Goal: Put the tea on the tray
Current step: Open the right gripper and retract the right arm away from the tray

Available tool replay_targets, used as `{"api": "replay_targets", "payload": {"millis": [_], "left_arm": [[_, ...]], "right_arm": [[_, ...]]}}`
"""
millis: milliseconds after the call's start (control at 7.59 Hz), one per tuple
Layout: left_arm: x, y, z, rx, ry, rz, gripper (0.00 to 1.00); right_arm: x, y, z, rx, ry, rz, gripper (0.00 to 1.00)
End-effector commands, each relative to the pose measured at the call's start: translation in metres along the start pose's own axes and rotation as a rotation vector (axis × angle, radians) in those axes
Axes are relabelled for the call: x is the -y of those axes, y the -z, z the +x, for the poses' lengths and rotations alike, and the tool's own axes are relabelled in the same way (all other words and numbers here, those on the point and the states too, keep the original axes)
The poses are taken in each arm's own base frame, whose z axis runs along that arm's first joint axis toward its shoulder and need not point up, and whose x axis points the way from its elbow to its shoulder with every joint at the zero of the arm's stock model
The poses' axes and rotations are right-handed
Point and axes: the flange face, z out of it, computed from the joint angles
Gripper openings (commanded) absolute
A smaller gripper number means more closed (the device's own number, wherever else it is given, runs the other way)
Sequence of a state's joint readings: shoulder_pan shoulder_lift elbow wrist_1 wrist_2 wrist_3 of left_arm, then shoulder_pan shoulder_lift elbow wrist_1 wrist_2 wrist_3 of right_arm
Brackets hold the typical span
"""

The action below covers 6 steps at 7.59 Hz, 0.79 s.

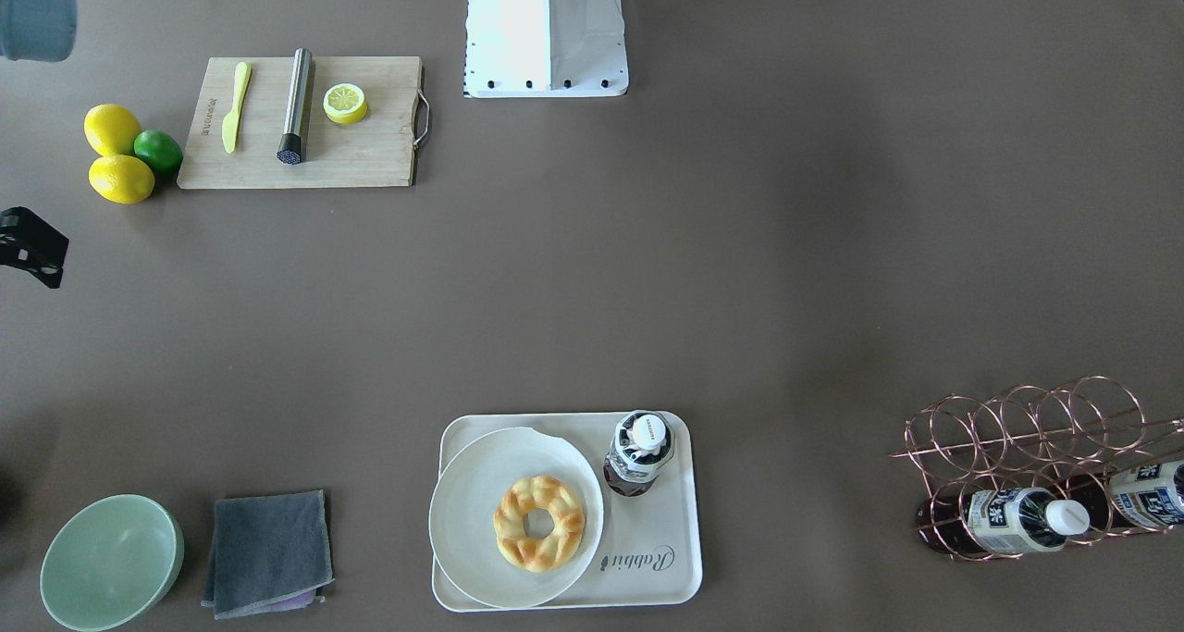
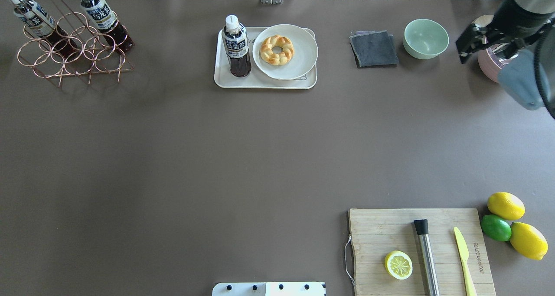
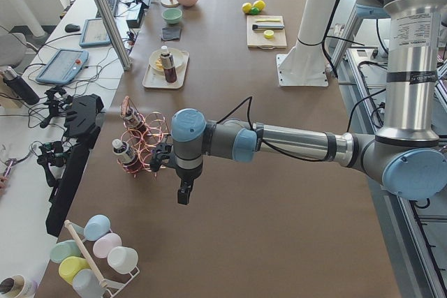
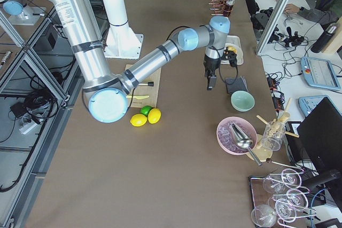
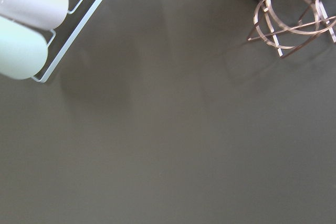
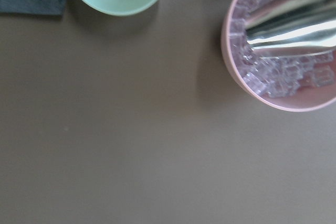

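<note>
Well, the tea [image 2: 236, 49] is standing upright on the tray [image 2: 264, 82], on the bare strip just beside the plate [image 2: 303, 60] that is carrying the braided bun [image 2: 277, 50], so I am judging the placing as done. I am holding my left claw [image 3: 183, 193] above bare table near the wire rack [image 2: 73, 57], where two more bottles are lying. Whether its fingers are apart or together I cannot tell from the side. My right claw [image 2: 467, 44] is hanging well apart from the tray, near the green bowl [image 2: 426, 38] and the pink bowl of ice [image 6: 283, 40], and its fingers are too dark for me to read either. To finish well, I am thinking of travelling high, swinging wide of the rack's rings, and leaving the tall bottle untouched, since a nudge could tip it onto the plate.
</note>
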<state>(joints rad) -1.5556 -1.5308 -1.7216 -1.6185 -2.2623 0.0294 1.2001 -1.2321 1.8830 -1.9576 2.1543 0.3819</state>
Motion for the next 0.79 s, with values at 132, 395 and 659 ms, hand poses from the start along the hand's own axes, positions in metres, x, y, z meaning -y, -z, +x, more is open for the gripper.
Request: {"api": "replay_targets", "payload": {"millis": [132, 395, 659], "left_arm": [[-0.028, -0.027, -0.028, 0.060, 0.019, -0.062, 0.98], [-0.031, -0.031, -0.031, 0.060, 0.036, -0.071, 0.98], [-0.030, -0.029, -0.029, 0.060, 0.035, -0.067, 0.98]], "right_arm": [[-0.088, -0.053, 0.217, -0.022, -0.120, -0.138, 1.00], [-0.127, -0.054, 0.281, -0.013, -0.173, -0.145, 1.00], [-0.135, -0.061, 0.309, 0.014, -0.130, -0.138, 1.00]]}}
